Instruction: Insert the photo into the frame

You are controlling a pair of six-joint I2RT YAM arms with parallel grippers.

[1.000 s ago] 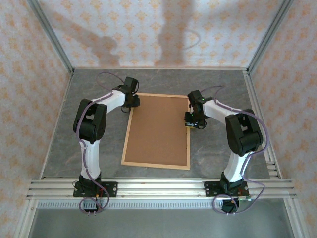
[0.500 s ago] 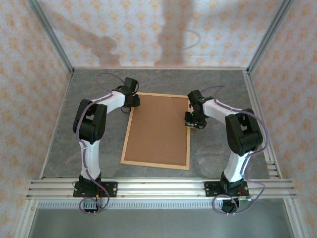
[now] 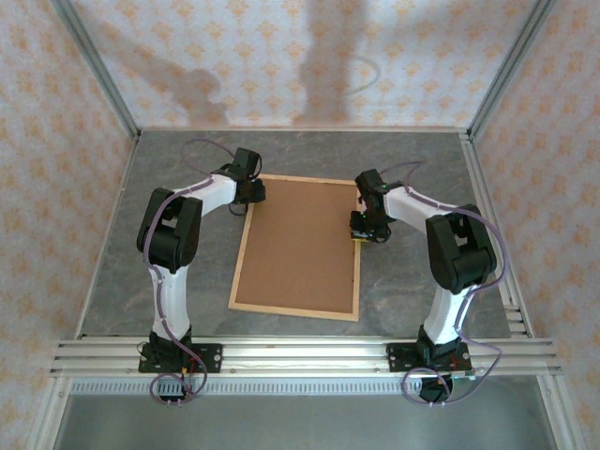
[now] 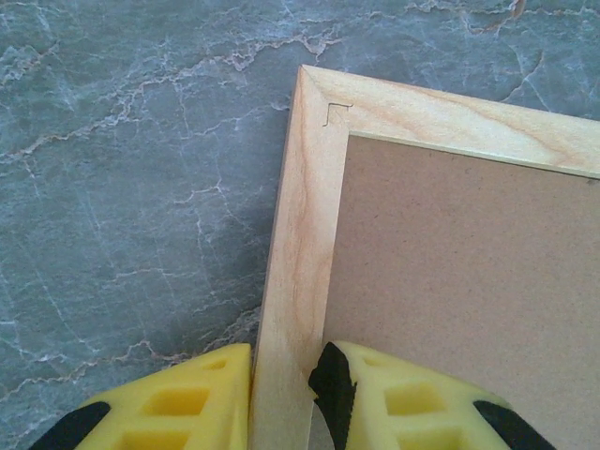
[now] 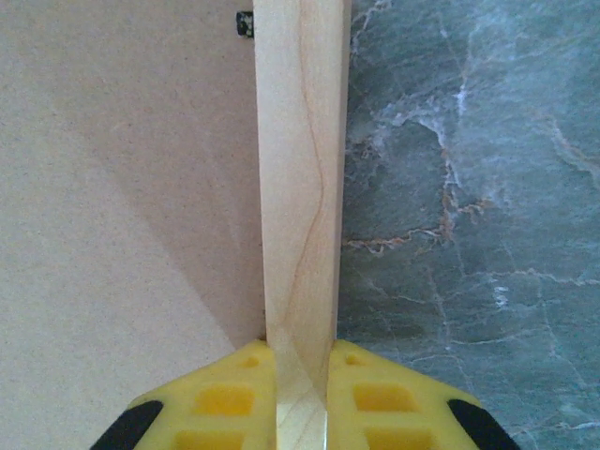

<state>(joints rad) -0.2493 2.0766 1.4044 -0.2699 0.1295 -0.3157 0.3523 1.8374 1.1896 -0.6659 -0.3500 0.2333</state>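
The frame (image 3: pixel 295 310), made of thin light wood strips, lies flat on the grey table with a plain brown backing board (image 3: pixel 300 244) filling it. My left gripper (image 3: pixel 251 199) is at the far left corner. In the left wrist view its yellow fingers (image 4: pixel 178 408) straddle the left strip (image 4: pixel 305 225), not yet shut on it. My right gripper (image 3: pixel 359 234) is on the right side. In the right wrist view the two fingers (image 5: pixel 389 403) press both faces of the right strip (image 5: pixel 300 187). The photo is hidden.
Grey marble tabletop (image 3: pixel 412 291) surrounds the frame on all sides. Patterned walls and metal rails (image 3: pixel 487 216) enclose the table, and an aluminium rail (image 3: pixel 300 354) carries both arm bases at the near edge.
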